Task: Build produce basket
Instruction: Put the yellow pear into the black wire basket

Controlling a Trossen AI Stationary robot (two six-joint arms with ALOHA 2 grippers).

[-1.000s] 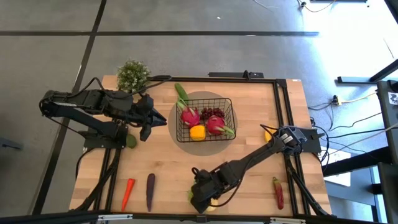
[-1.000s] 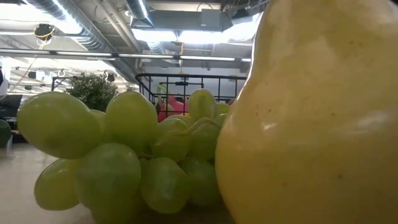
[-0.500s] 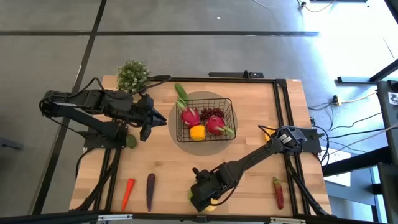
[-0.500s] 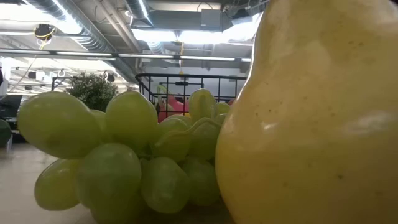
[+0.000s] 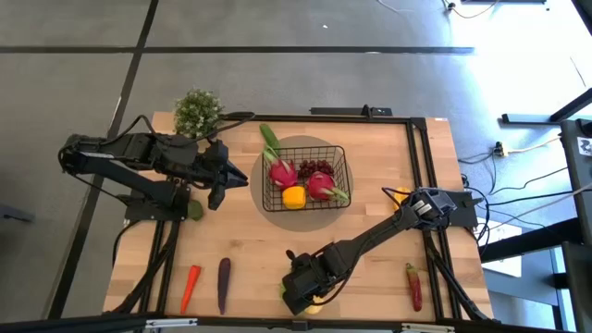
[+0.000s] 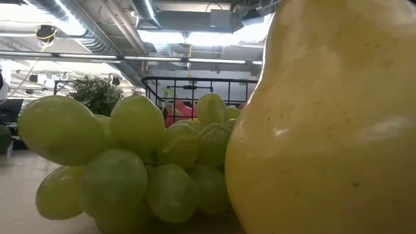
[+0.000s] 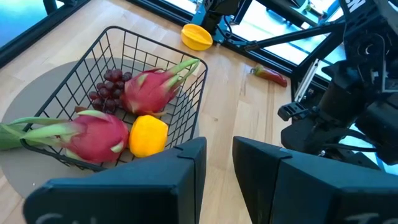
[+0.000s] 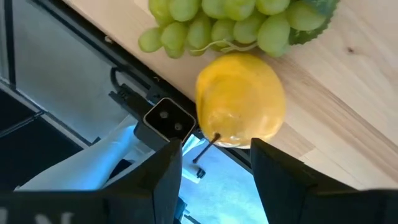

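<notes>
The black wire basket sits on a grey mat at the table's middle. It holds two pink dragon fruits, purple grapes and a yellow fruit. My right gripper is at the near edge, open. Its fingers stand on either side of the stem end of a yellow pear; whether they touch it I cannot tell. The pear lies on the table beside green grapes. The low view is filled by the pear and the grapes. My left gripper waits left of the basket, fingers slightly apart.
An orange carrot and a purple eggplant lie near the near-left edge. A red chili lies near-right, and a yellow piece sits by the right arm's base. A green fruit lies under the left arm. A potted plant stands at the far left.
</notes>
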